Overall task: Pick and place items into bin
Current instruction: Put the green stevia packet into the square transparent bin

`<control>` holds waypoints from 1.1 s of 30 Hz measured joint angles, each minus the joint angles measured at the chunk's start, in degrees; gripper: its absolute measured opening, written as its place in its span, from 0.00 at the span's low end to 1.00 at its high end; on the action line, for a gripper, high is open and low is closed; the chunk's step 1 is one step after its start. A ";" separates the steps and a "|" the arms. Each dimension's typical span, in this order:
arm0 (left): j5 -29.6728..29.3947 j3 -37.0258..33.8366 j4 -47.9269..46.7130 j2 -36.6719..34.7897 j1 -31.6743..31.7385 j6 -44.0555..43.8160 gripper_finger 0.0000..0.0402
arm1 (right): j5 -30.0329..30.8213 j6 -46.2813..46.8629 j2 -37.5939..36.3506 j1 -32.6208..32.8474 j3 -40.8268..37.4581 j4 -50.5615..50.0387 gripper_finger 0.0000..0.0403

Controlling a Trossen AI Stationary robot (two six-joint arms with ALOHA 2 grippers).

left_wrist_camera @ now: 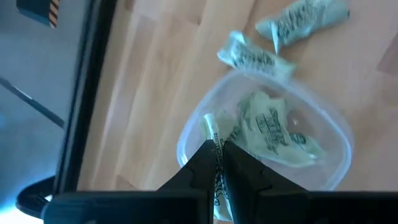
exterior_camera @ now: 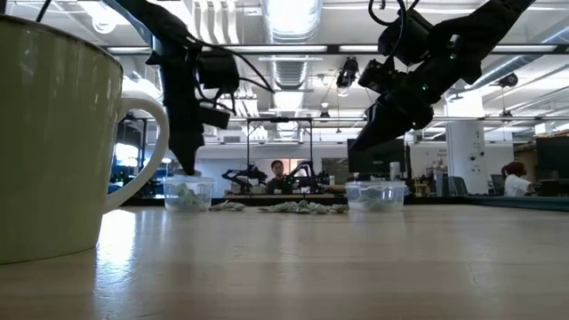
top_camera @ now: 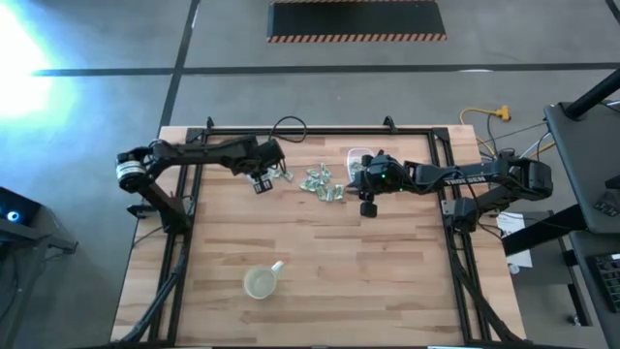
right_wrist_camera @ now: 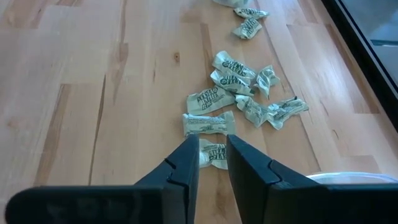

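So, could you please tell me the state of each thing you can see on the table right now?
Left claw: shut on a packet, above the left tub.
Left tub: upright, open, a few packets inside.
Right claw: nearly shut, nothing between its fingers, over the table.
Right tub: upright, open, packets inside.
Loose packets: scattered flat on the wood between the tubs.
Cup: upright, apart from everything.

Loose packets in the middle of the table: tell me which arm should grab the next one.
Right. The right pincer hangs just over the loose packets, nothing between its fingers. The left pincer is busy over its clear container, holding a packet.
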 joint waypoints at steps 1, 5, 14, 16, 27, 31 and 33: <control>0.01 -0.43 -0.07 0.00 -0.02 -0.04 0.03 | 0.00 -0.03 0.00 0.00 -0.04 0.01 0.17; 0.01 -1.04 -0.01 0.02 0.06 -1.36 0.03 | 0.00 -0.10 0.00 0.00 -0.07 0.05 0.16; 6.43 -1.45 -0.55 0.06 0.20 -1.45 0.03 | 0.00 0.28 0.00 0.00 -0.07 0.11 0.17; 6.77 -1.45 -0.77 0.07 0.20 -1.60 0.03 | 0.00 0.32 0.00 0.00 -0.07 0.11 0.17; 6.89 -1.48 -8.35 0.06 0.22 -5.88 0.03 | 0.00 0.27 0.00 0.00 -0.07 0.11 0.17; 6.87 -1.48 -7.35 -0.10 0.22 -5.91 0.03 | 0.00 0.31 0.00 0.00 -0.07 0.11 0.16; 6.48 -1.48 -7.24 -0.23 0.22 -5.90 0.03 | 0.00 0.43 0.00 0.00 -0.07 0.11 0.16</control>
